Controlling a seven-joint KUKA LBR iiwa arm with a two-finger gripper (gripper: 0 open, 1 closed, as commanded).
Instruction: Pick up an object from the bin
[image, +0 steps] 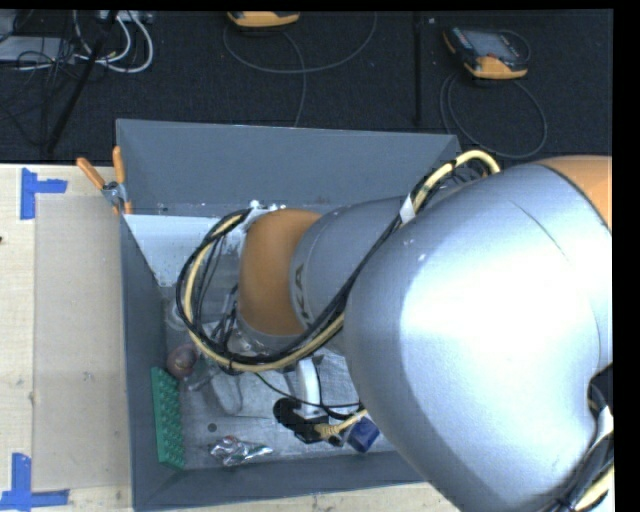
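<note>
At the lower edge of the grey bin (290, 165) lay a crumpled silvery scrap (240, 452), with a black piece with yellow and blue ends (325, 427) to its right. A green studded plate (167, 415) lay along the left wall. Above them the gripper (228, 372) hung low over the bin's lower-left floor, near a brown round thing (182, 360) on its left. Whether the fingers were open or shut, or had anything in them, could not be told. The orange wrist cover (270, 275) and the grey arm (470, 330) rose behind.
</note>
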